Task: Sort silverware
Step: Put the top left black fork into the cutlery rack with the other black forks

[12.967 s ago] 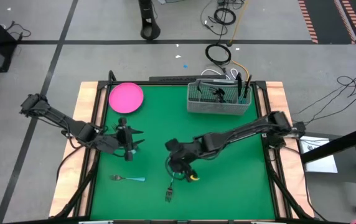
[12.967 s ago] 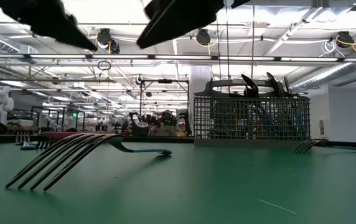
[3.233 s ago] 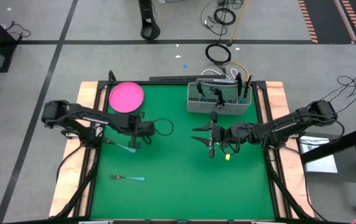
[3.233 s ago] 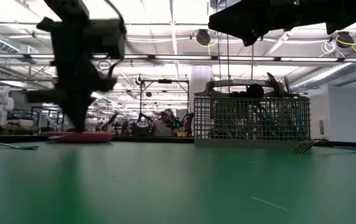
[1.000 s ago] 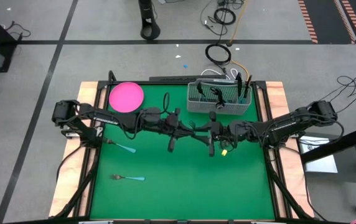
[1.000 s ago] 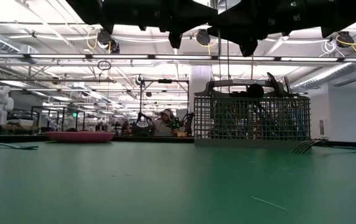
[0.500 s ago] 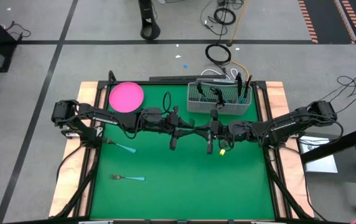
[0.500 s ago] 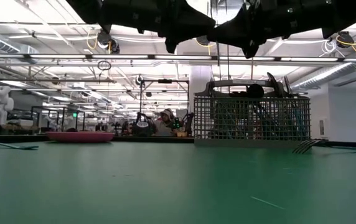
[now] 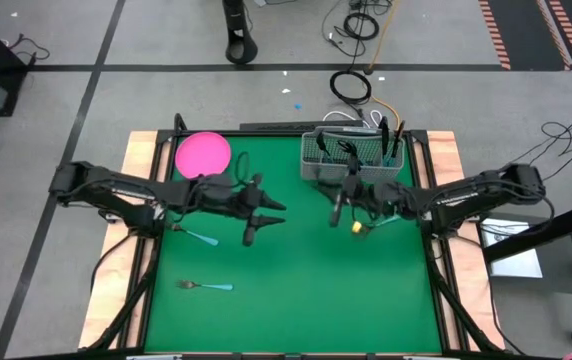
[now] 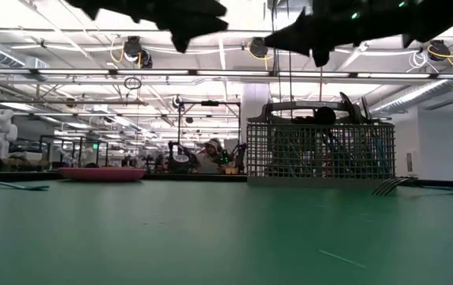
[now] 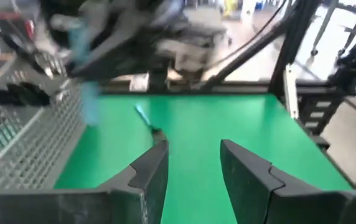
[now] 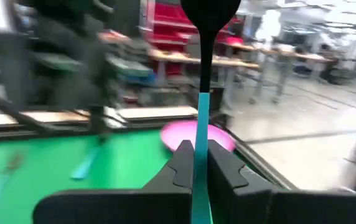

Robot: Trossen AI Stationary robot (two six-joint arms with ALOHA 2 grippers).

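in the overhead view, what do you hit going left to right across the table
pink plate → left gripper, open and empty → right gripper, shut on a spoon → wire mesh basket of silverware

We see a matt green desk (image 9: 296,270) edged in pale wood, a grey wire-mesh basket (image 9: 351,160), and a pink plate (image 9: 203,156), perhaps plastic.

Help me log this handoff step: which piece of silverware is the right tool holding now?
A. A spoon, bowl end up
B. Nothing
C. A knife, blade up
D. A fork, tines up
A: in the right wrist view the right tool is shut on the light blue handle of a spoon, whose rounded dark bowl stands above the fingers.
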